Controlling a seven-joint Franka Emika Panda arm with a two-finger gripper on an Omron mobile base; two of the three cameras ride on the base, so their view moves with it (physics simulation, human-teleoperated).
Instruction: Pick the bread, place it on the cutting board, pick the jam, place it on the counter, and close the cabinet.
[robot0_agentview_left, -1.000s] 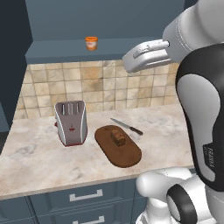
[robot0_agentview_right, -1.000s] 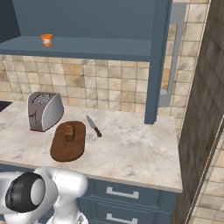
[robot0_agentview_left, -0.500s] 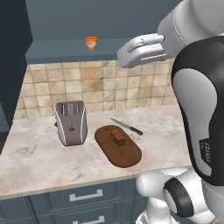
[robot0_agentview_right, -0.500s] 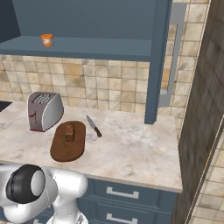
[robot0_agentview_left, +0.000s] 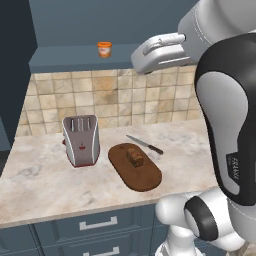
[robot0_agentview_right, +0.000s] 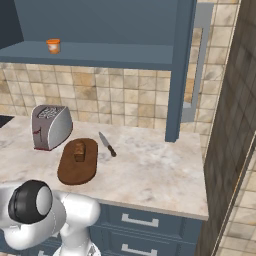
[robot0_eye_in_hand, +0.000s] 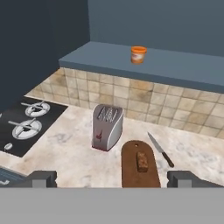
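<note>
i see my two dark fingertips (robot0_eye_in_hand: 43, 178) at the bottom of the hand view, spread wide and holding nothing, so the gripper (robot0_eye_in_hand: 113, 179) is released. it hangs high above the counter (robot0_eye_in_hand: 74, 140), looking down and toward the wall. just above the fingertips in that view lies the cutting board (robot0_eye_in_hand: 139, 173), with the bread (robot0_eye_in_hand: 142, 161) resting on it near the middle. a knife (robot0_eye_in_hand: 160, 150) lies on the counter just beside the board, handle toward me, not touching it as far as i can tell. the toaster (robot0_eye_in_hand: 106, 127) stands upright on the board's other side, near it but apart. farther out, a black stovetop (robot0_eye_in_hand: 27, 124) with two burners is set into the counter.

up on the blue-grey shelf sits the jam (robot0_eye_in_hand: 138, 54), upright, alone and well away from the bread. from the left base view i see the arm's white forearm (robot0_agentview_left: 162, 50) reaching across at shelf height, to the right of the jam (robot0_agentview_left: 104, 49). in the right base view the cabinet (robot0_agentview_right: 181, 65) door stands open, edge-on, its silver handle facing the tiled wall.
</note>
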